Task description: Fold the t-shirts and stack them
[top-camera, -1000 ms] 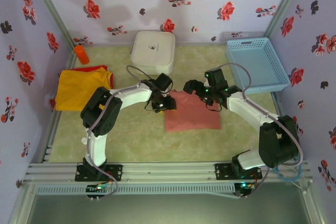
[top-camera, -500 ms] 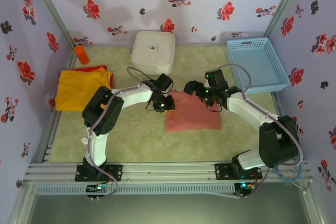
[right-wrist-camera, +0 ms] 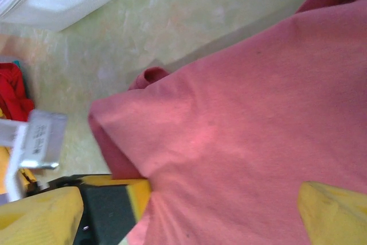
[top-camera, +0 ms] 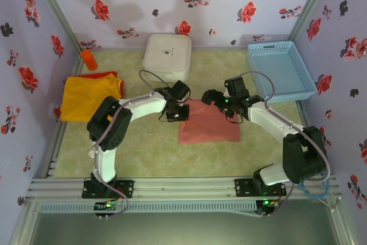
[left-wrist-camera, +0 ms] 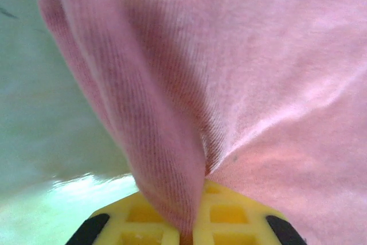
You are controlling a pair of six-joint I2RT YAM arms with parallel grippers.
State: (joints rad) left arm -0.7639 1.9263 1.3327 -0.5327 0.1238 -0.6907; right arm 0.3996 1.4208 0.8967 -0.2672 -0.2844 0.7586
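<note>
Three shirts, soft ribbed knit. Pink shirt roughly square, mid-table; yellow shirt at left, red shirt edging out behind. Left gripper clamped on pink shirt's left edge. Right gripper spread wide above it.

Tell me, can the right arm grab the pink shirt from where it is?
Probably yes. The right gripper hangs open right over the far edge of the pink shirt, with nothing between them; it just needs to drop and close.
</note>
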